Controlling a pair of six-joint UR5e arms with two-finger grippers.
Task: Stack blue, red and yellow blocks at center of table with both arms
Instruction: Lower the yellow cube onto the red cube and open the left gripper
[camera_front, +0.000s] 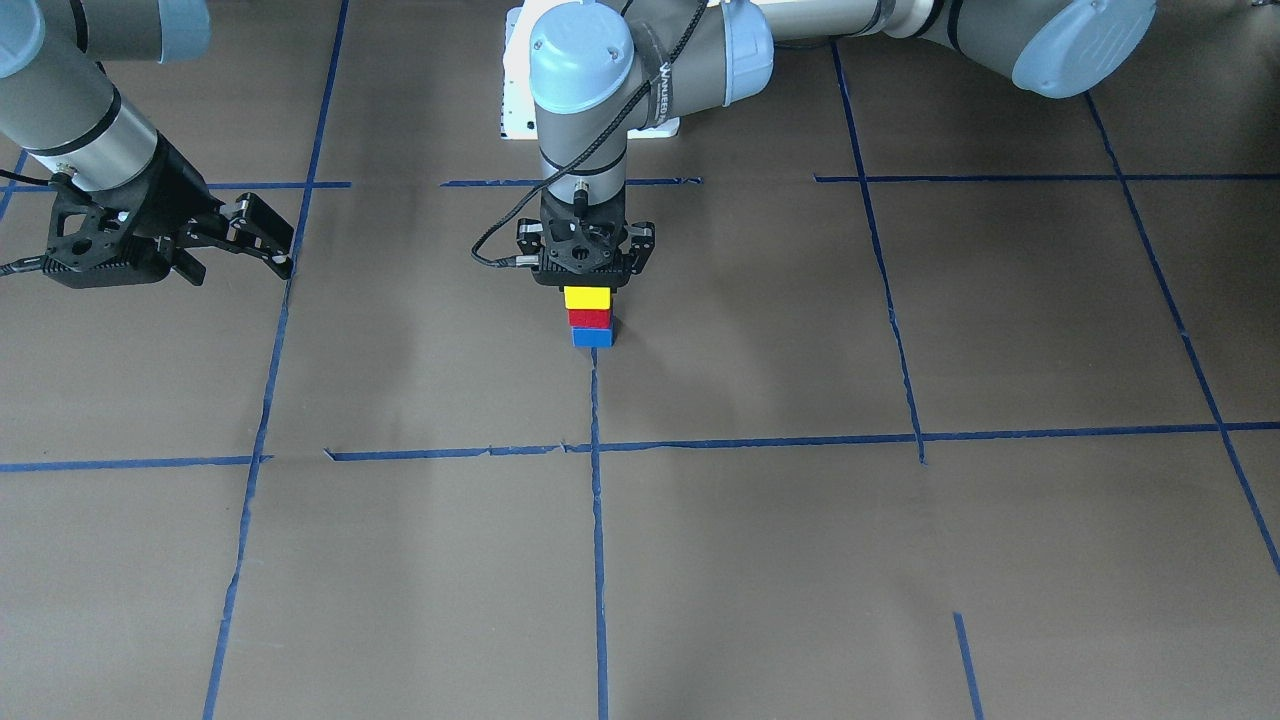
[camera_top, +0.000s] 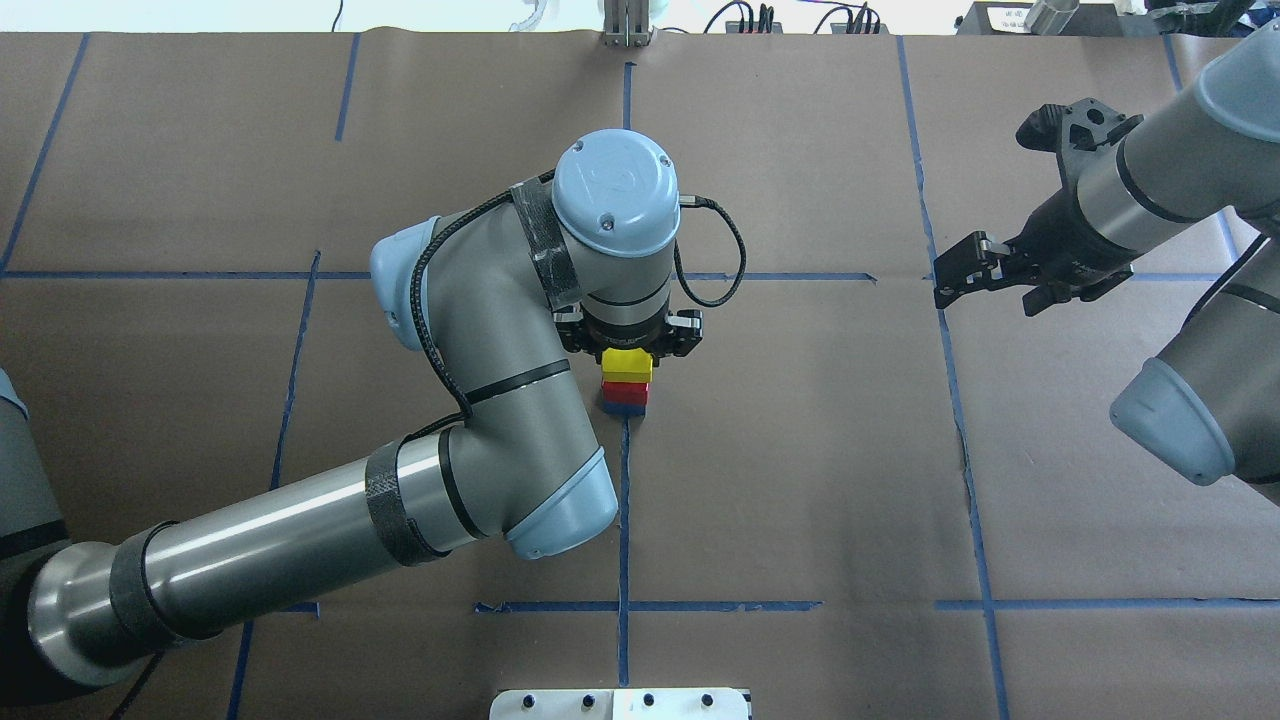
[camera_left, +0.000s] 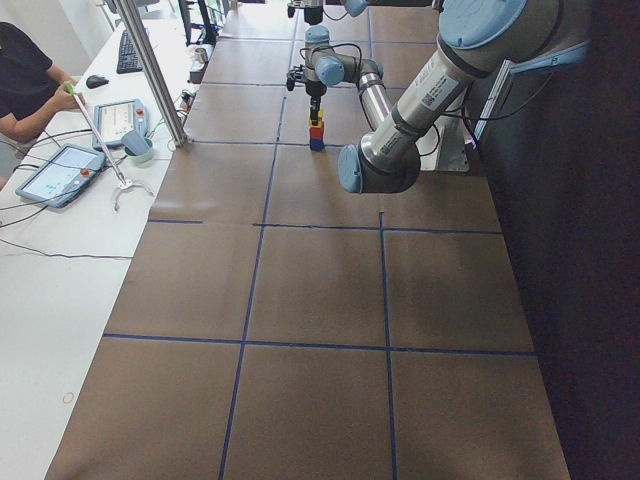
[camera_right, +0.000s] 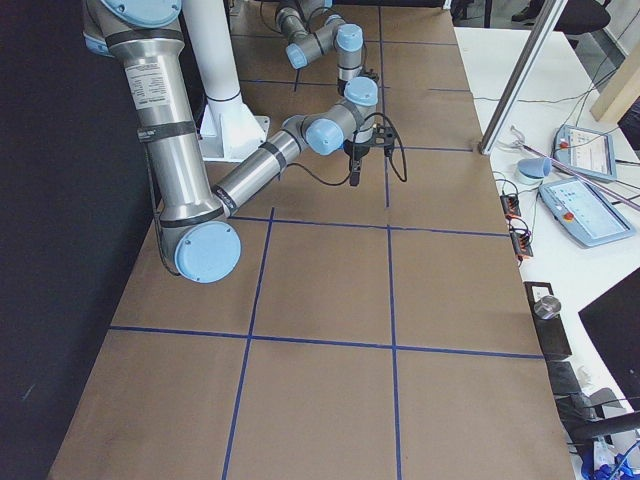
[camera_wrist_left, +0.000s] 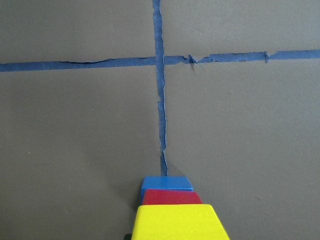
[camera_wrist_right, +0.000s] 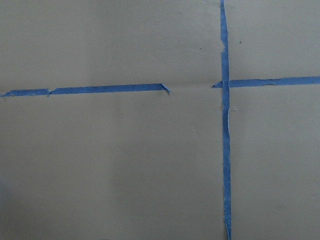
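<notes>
Three blocks stand in one column at the center of the table (camera_front: 800, 560), at the end of a blue tape line (camera_front: 598, 520). The blue block (camera_front: 592, 337) rests on the table surface, the red block (camera_front: 588, 318) sits on it, and the yellow block (camera_front: 587, 298) sits on top. All three are in contact and roughly aligned. The left end effector (camera_front: 588, 288) points straight down over the column, with its body just above the yellow block. Its linkages are closed on either side of that block, which indicates a gripping state. The fingertips themselves are largely hidden by the body in the exterior views. The left wrist view shows the yellow block close at the lower edge, with the red and blue blocks stepped beyond it and the tape line running away from the blue block. The right end effector (camera_front: 245, 258) is well apart from the column on the robot's right side. It is held above the table at a tilt, with its jaws apart and nothing between them. The right wrist view shows only the table covering and crossing tape.
</notes>
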